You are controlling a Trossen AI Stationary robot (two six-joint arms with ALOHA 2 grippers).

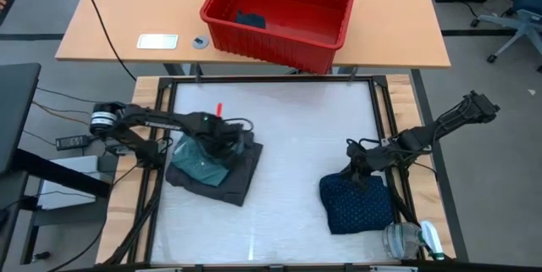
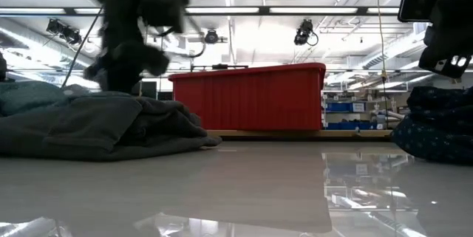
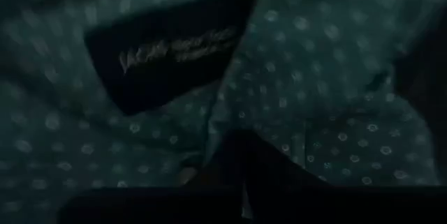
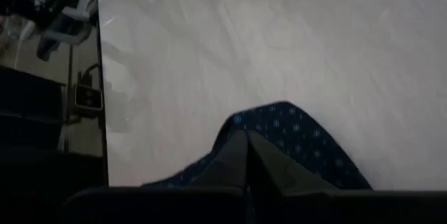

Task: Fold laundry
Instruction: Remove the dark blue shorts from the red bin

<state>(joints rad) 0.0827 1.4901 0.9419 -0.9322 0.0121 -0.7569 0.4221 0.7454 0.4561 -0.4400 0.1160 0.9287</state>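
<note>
a: what am i looking at?

b: from above, white table (image 1: 288, 153), two dark arms. my left gripper (image 1: 222, 136) is down on the teal dotted shirt (image 1: 199, 160), which lies on a charcoal grey piece (image 1: 237, 174) at the table's left side. fingers pressed together; wrist cam shows only dotted cloth and a dark neck label (image 3: 171, 49) right up close, so i think it's pinching shirt fabric, can't confirm.

a: right side?

b: right gripper (image 1: 360, 173) sits at the top edge of the navy dotted piece (image 1: 356, 204), front right. fingers (image 4: 241, 161) closed on nothing, above the navy cloth. red basket (image 1: 279, 13) is on the far desk, a dark item (image 1: 251, 20) inside.

a: risks?

b: imo left may grab both layers, so lifting drags the grey piece too. a thin pinch could slip mid-fold. the navy piece sits near the table edge, a pull outward could drop it off.
</note>
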